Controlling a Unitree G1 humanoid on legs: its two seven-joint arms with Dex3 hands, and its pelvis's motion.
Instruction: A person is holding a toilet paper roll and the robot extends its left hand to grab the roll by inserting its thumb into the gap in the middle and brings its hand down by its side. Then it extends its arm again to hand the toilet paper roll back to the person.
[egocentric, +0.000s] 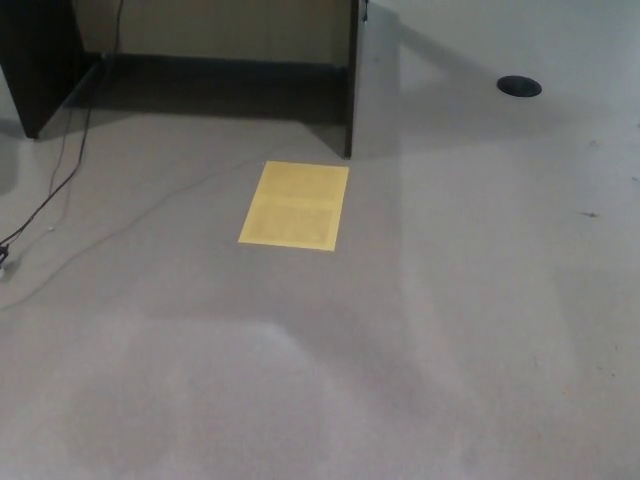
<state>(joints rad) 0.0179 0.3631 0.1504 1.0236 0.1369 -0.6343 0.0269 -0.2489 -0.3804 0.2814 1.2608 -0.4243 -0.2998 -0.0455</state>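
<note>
one flat yellow rectangular sheet (294, 205) on the grey floor (420, 340), one round black disc (519, 86) far right, one thin dark cable (55, 175) trailing left, one dark desk panel (351, 80).

A flat yellow rectangular sheet (294, 205) lies on the grey carpeted floor (420, 340), just before the dark desk panel (351, 80); a thin black cable (55, 185) trails at left, a round black floor disc (519, 86) sits far right

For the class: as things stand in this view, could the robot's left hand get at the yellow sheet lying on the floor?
Probably not from here, though it cannot be settled. The yellow sheet lies flat on the bare grey floor with nothing on or around it, so nothing blocks it. But neither hand shows in the head view, and the sheet lies at floor level.
</note>
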